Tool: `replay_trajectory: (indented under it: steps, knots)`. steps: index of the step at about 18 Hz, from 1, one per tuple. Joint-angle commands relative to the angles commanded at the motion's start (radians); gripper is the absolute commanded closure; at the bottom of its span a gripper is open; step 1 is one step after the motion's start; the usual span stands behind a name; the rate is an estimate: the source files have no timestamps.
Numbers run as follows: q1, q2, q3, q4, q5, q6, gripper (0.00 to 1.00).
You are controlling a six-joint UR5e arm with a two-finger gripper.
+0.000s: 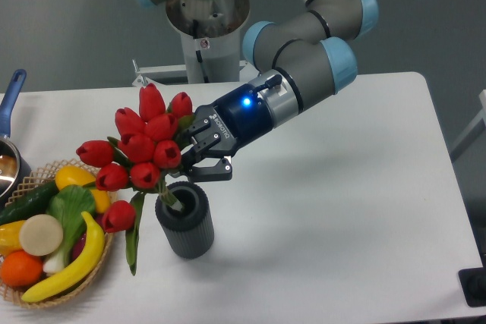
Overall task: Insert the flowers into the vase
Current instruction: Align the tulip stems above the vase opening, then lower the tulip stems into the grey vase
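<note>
The flowers [140, 146] are a bunch of red tulip buds on green stems, tilted to the left, with the stem ends reaching down into the mouth of the vase [185, 219]. One long green leaf hangs down left of the vase. The vase is a small dark grey cylinder with fine ribbed sides, standing upright directly below and right of the buds.

Stem ends hidden inside vase [184, 221], basket [53, 294] cut off at left edge
</note>
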State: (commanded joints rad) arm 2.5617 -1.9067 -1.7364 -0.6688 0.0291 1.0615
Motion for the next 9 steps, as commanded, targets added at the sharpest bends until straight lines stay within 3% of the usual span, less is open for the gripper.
replay_trajectory:
  steps: [9]
  knots:
    - [0.014,-0.043,-0.015,0.0,0.002,0.002,0.74]
